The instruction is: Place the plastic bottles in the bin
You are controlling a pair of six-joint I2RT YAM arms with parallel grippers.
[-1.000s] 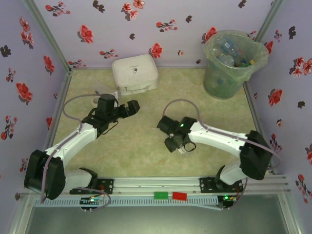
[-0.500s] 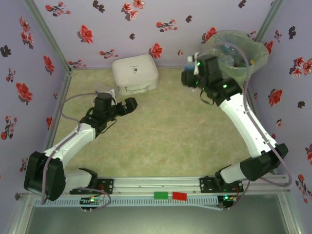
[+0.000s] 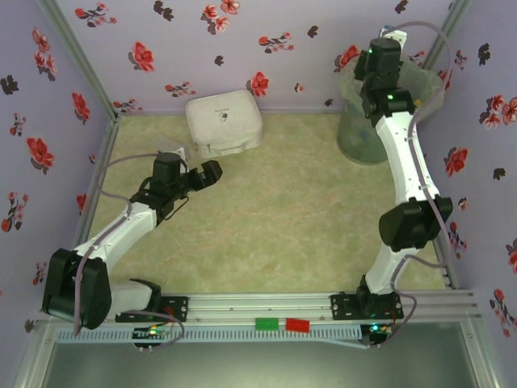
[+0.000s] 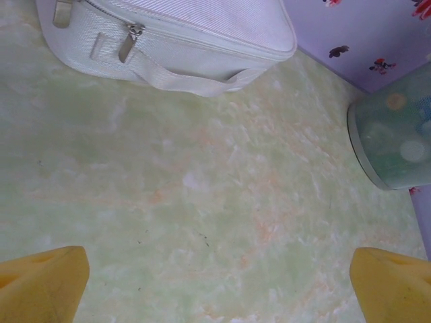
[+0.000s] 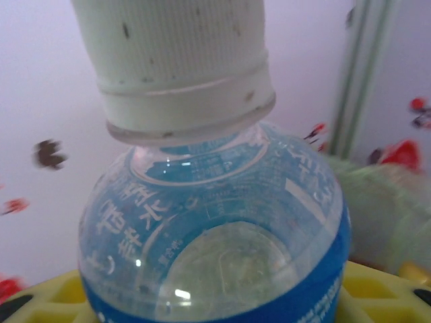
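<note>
Bottle held high: the right arm stands stretched almost to its full length, rising from its base at the near right and leaning away toward the far right corner, with its elbow well up off the table (image 3: 283,226). At the top of that reach the right gripper (image 3: 388,40) sits over the far side of the bin (image 3: 355,133), as seen from overhead. It is closed on a clear plastic bottle (image 5: 215,222) with a blue label. From the wrist I can see its yellow pads (image 5: 384,289) pressed in on the bottle's body from either side, and the white ribbed cap (image 5: 178,60) pointing up and toward the wrist. A pale green blur, the bin's colour, shows behind the bottle on the right.

The left arm is folded low on the left side of the table, with its forearm angled toward the far middle. The left gripper (image 3: 208,173) hangs well above the bare surface with its jaws spread wide and nothing between them. Its yellow fingertips (image 4: 40,282) sit at opposite corners of the wrist view. A white zipped case (image 3: 224,121) lies just beyond it by the far wall. The bin stands well apart from it, off to the right.
</note>
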